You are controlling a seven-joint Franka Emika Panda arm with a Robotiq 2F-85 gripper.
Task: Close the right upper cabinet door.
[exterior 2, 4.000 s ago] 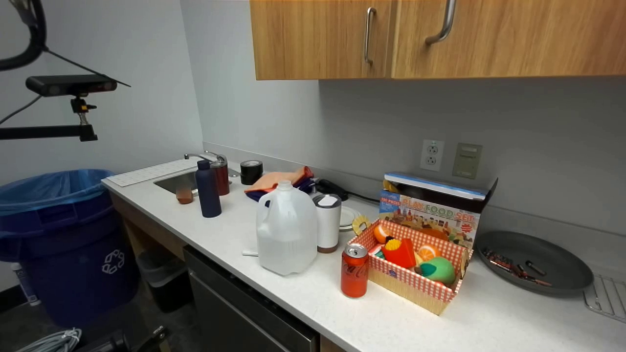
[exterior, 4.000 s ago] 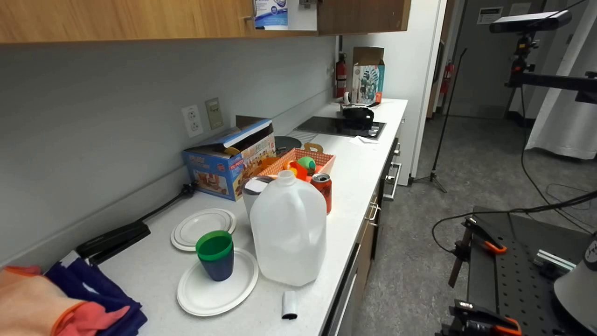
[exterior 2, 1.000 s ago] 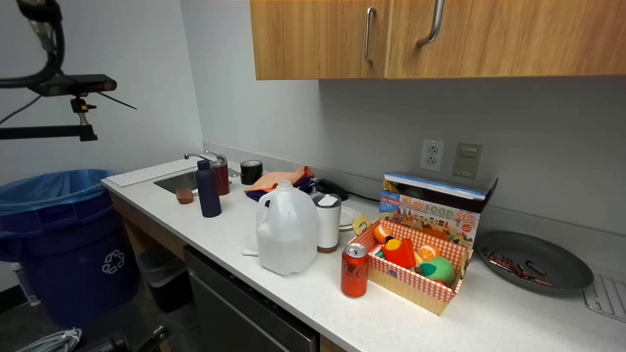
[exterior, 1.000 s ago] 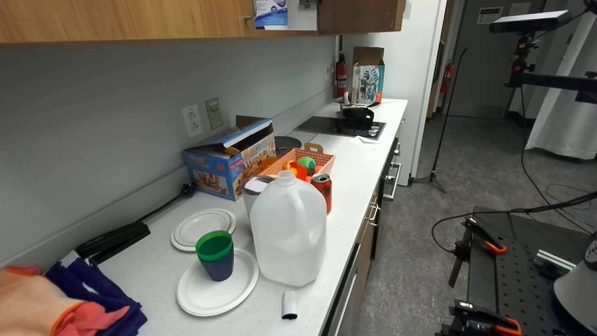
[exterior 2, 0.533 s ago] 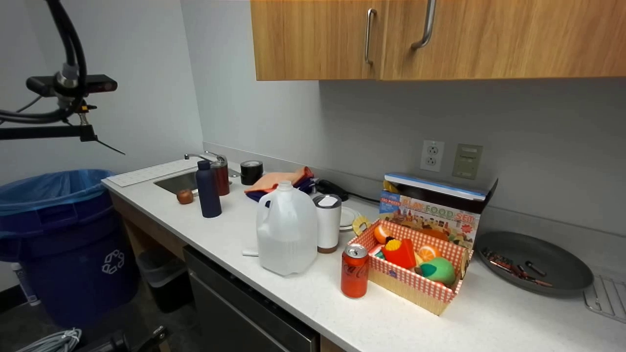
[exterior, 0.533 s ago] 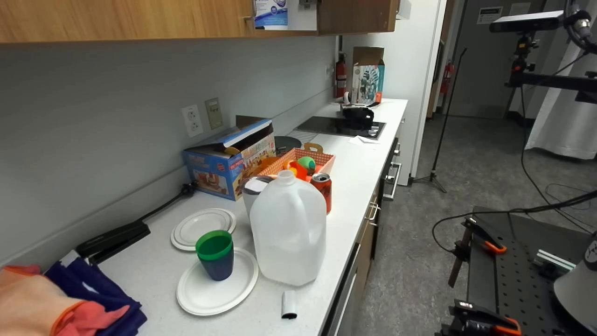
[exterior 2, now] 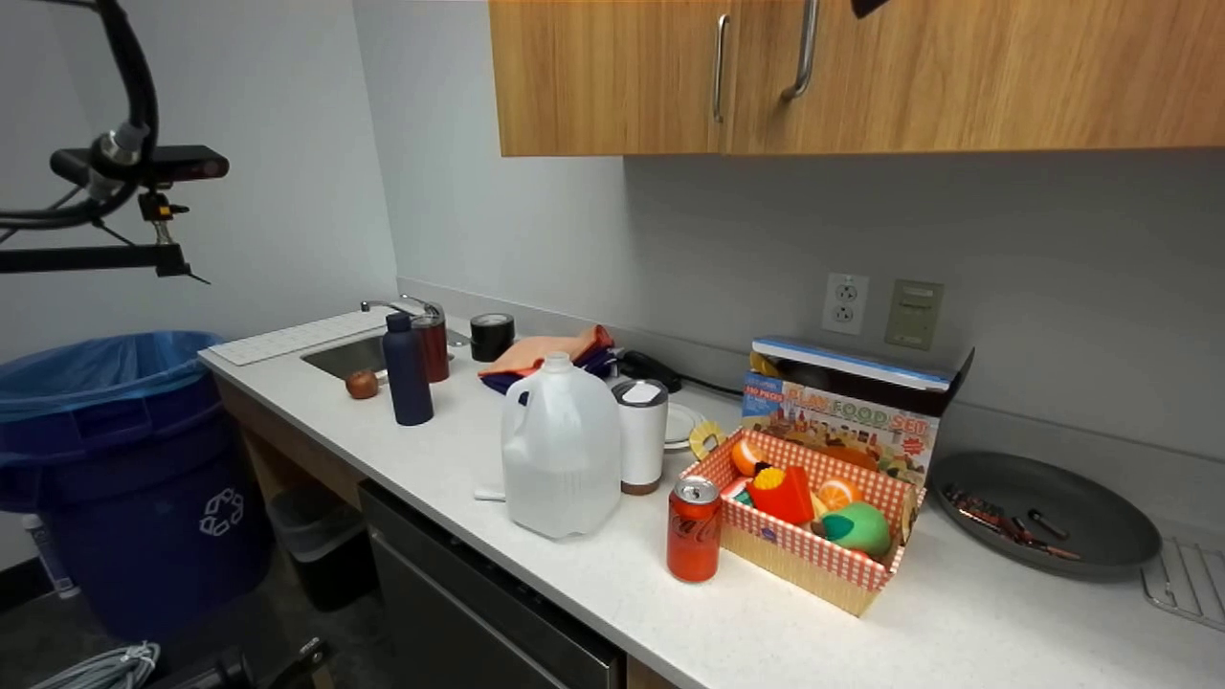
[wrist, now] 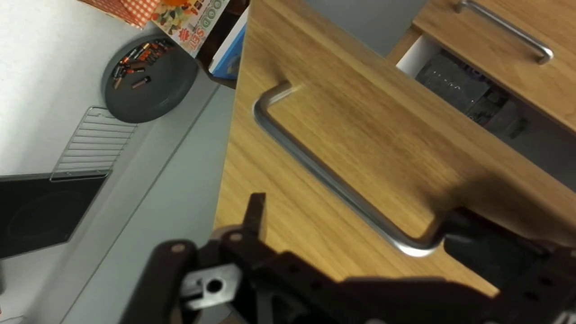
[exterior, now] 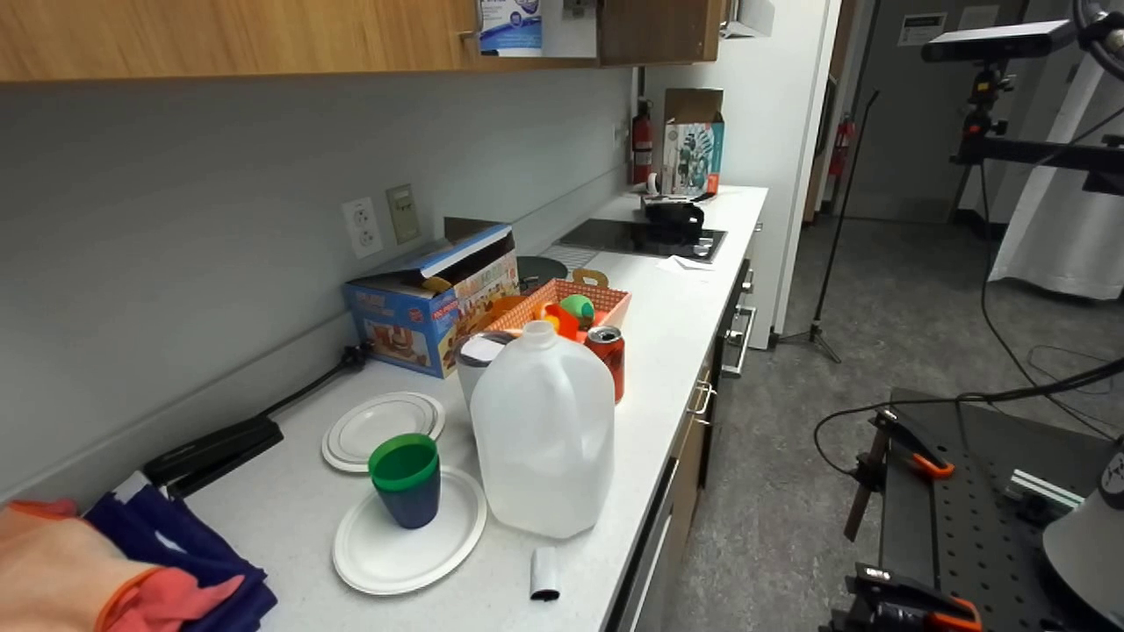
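Note:
The right upper cabinet door [exterior 2: 986, 81] is light-brown wood with a silver bar handle [exterior 2: 804, 53]. It stands partly open: its darker inner face [exterior: 663, 33] shows in an exterior view. In the wrist view the door [wrist: 382, 130] fills the middle, with its handle [wrist: 315, 166] running diagonally. My gripper [wrist: 355, 211] is open in front of the door front. One finger is over the bare panel and the other is by one end of the handle. I cannot tell whether they touch. A dark tip at the top edge of an exterior view appears to be part of my gripper.
The left upper door [exterior 2: 612, 81] is beside it; a cabinet interior with items [wrist: 468, 90] shows through the gap. Below, the counter holds a plastic jug [exterior 2: 563, 459], a red can [exterior 2: 694, 536], a toy food basket [exterior 2: 794, 550], a box [exterior: 399, 325] and a pan [exterior 2: 1081, 526].
The right door has swung inward, its free edge and handle moving left in both exterior views. The arm's cables have come into view, and a dark tip now shows before the door.

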